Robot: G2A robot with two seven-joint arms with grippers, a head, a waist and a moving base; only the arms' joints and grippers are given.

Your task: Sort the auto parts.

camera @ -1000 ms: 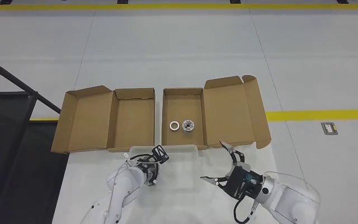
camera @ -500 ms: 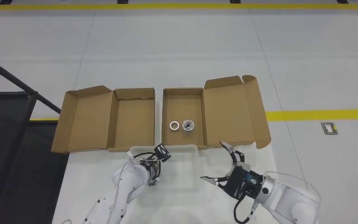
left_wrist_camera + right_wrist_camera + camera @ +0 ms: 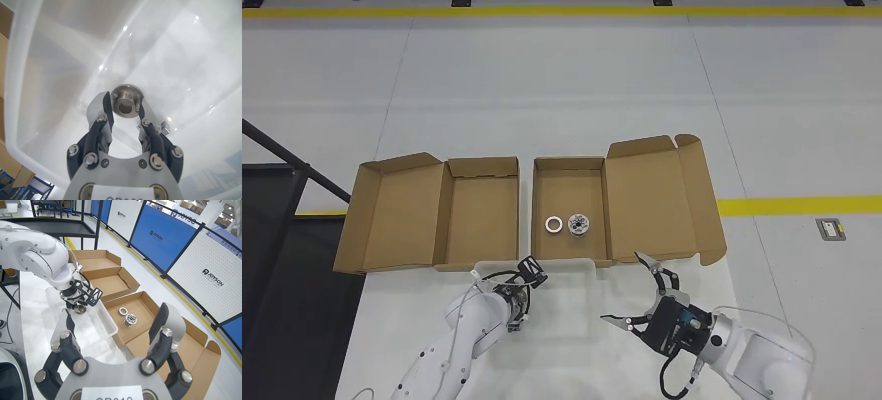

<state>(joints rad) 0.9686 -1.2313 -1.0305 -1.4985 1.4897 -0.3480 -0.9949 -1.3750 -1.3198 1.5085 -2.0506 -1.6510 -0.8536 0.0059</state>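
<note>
Cardboard comes first: an open box (image 3: 482,215) sits at the left along the far side of the table (image 3: 572,345). Just in front of it, the left gripper (image 3: 123,106) is down inside the white tray (image 3: 577,266). Its jaws are still part open around a flanged metal hub (image 3: 130,92) (a small shiny block (image 3: 164,129) lies just beside one finger). Next along, the second open box (image 3: 572,190) holds a metal ring (image 3: 555,224) and a ribbed round part (image 3: 579,224) side by side. Farthest right, the right gripper (image 3: 630,292) hangs above the tabletop beside the tray, jaws spread wide apart.
</note>
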